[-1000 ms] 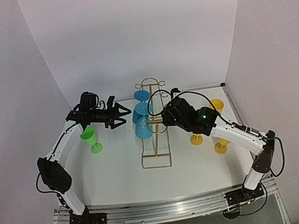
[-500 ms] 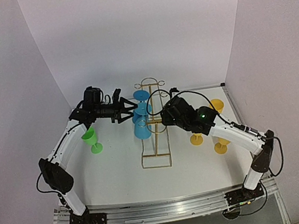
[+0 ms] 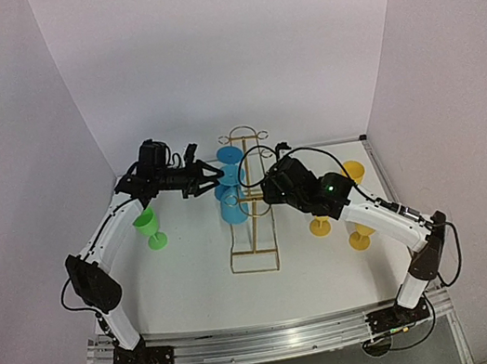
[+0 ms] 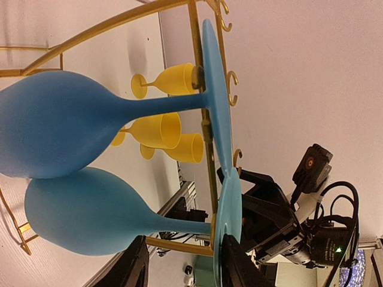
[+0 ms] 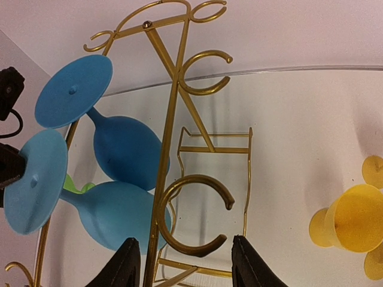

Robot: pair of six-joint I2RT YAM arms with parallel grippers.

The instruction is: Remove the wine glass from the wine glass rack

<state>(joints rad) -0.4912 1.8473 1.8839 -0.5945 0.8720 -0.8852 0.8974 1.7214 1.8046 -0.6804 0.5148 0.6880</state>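
Observation:
The gold wine glass rack (image 3: 253,237) stands mid-table. Two blue wine glasses hang upside down on its left side: a darker one (image 3: 230,155) farther back and a lighter one (image 3: 233,212) nearer. In the left wrist view the lighter glass's (image 4: 84,212) stem runs across just at the tips of my left gripper (image 4: 185,260), whose jaws stand apart on either side of it, one finger (image 4: 239,263) beside the foot. My left gripper (image 3: 212,171) is level with the glasses. My right gripper (image 5: 185,260) is open at a ring loop (image 5: 191,218) and rail of the rack (image 5: 173,89).
A green glass (image 3: 147,225) stands upright under the left arm. Three yellow glasses (image 3: 360,239) stand right of the rack, under and behind the right arm (image 3: 371,211). White walls enclose the table on three sides.
My left gripper moved right from above the green glass to the blue glasses on the rack, and its jaws narrowed. The right arm and the rack have not moved.

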